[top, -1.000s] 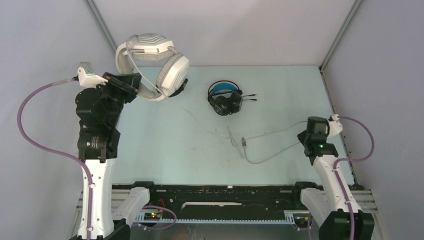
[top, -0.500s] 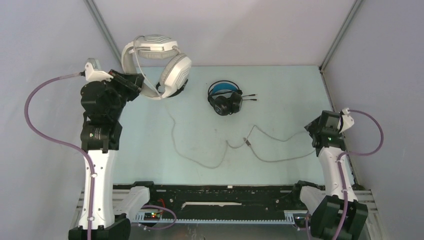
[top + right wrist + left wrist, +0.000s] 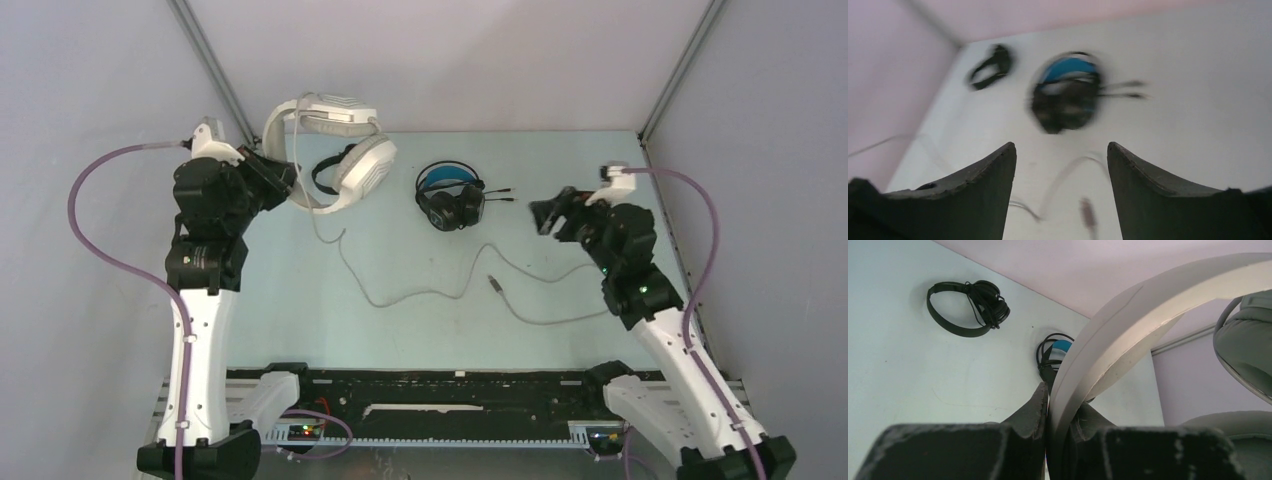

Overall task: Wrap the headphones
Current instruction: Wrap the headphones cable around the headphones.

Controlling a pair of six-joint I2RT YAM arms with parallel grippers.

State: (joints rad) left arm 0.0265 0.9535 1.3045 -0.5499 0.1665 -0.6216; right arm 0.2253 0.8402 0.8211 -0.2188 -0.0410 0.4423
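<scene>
1. Top external view, left side: my left claw [image 3: 287,183] is pinched on the headband of the large white over-ear headset [image 3: 367,168]. The headset is held up over the far-left part of the pale table [image 3: 560,160].
2. Left wrist view, same grip: both dark fingers [image 3: 1032,410] press the flat white band [image 3: 1128,325] between them. One grey ear cushion hangs at the right edge of the view.
3. Grey cable [image 3: 400,297] of the white headset: it drops from the headset to the table and lies in loose curves across the middle, running off toward the right. A small plug [image 3: 494,284] sits near the centre.
4. Black headset with a blue headband [image 3: 450,200]: it lies on the far middle of the table with its cord bundled around it, apart from both claws.
5. Small all-black on-ear headset [image 3: 968,307]: it lies at the far left of the table. From above it is mostly hidden behind the white ear cup.
6. Right claw [image 3: 545,215]: it is raised on the right and pointed toward the blue-banded headset. In the blurred right wrist view my two fingers stand wide apart with nothing between them.
</scene>
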